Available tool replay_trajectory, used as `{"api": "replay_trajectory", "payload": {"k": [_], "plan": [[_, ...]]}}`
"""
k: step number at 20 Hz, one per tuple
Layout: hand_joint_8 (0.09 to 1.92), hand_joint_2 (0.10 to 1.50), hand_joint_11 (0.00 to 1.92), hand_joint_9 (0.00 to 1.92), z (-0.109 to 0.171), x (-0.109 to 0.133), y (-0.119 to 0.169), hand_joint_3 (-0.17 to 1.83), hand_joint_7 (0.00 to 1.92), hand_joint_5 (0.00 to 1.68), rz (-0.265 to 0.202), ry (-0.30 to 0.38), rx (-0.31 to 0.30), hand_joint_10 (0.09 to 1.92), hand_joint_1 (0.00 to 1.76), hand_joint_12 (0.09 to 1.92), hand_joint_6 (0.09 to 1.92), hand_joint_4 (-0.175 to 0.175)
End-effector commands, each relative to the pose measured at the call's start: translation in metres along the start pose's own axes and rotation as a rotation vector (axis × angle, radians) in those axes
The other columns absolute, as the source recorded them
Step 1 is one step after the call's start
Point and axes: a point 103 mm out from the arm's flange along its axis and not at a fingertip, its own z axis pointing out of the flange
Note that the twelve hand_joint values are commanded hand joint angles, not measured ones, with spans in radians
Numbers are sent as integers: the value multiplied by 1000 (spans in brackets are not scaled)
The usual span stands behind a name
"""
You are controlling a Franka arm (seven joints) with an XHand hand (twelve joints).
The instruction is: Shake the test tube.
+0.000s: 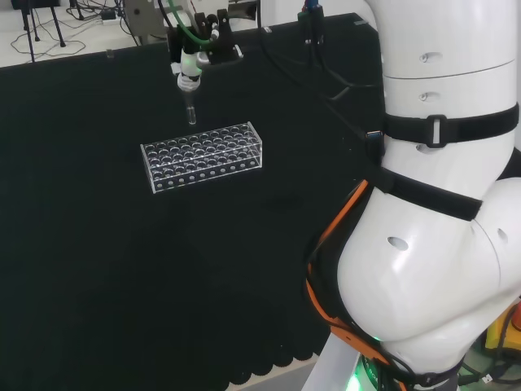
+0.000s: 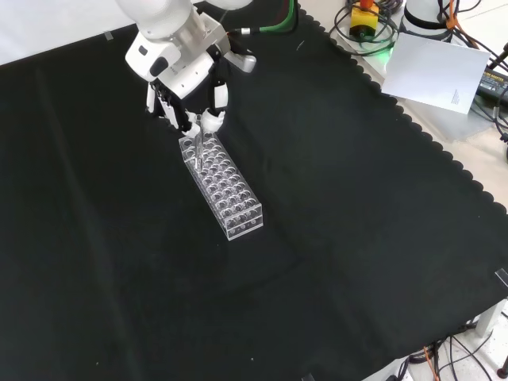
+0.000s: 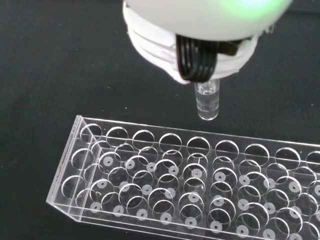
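1. I see the test tube (image 3: 207, 102) out of the clear test tube rack (image 1: 203, 155). It hangs upright in the air, just above the rack's far long edge in the head view, and its round bottom does not touch the rack.
2. In the wrist view the tube's lower part looks clear. I cannot tell if there is any liquid inside.
3. My judgement on progress: the tube is already lifted free, so the picking step is done. The shaking itself I cannot confirm from one moment, and the return of the tube to the rack is still left, if it is wanted.
4. The hand (image 2: 194, 99) grasps the tube near its top. Its fingers (image 2: 213, 119) are curled round it and point down toward the rack.
5. In the front view the hand is over the rack's far short end, with the palm above the tube.
6. All rack holes that I can see in the wrist view are empty.
7. The rack lies flat on the black cloth (image 2: 357, 238).
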Motion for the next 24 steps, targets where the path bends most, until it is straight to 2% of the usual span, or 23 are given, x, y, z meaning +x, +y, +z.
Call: {"api": "replay_trajectory", "payload": {"k": [1,8,12,19,24], "plan": [[706,569,809,1455,-8,-1,-8,720,1417,1339,-4,10,-17,145,1437,1210,530,-175],[702,566,808,1458,-13,-3,-18,723,1419,1342,-6,24,-13,142,1437,1210,527,-175],[701,564,808,1460,-17,14,-24,726,1420,1344,-22,28,-17,139,1438,1211,525,-175],[700,561,807,1463,-24,52,-23,730,1422,1346,-94,51,-18,134,1438,1212,522,-175],[698,560,807,1465,-25,50,-25,731,1423,1347,-88,37,-17,131,1438,1212,521,-175]]}}
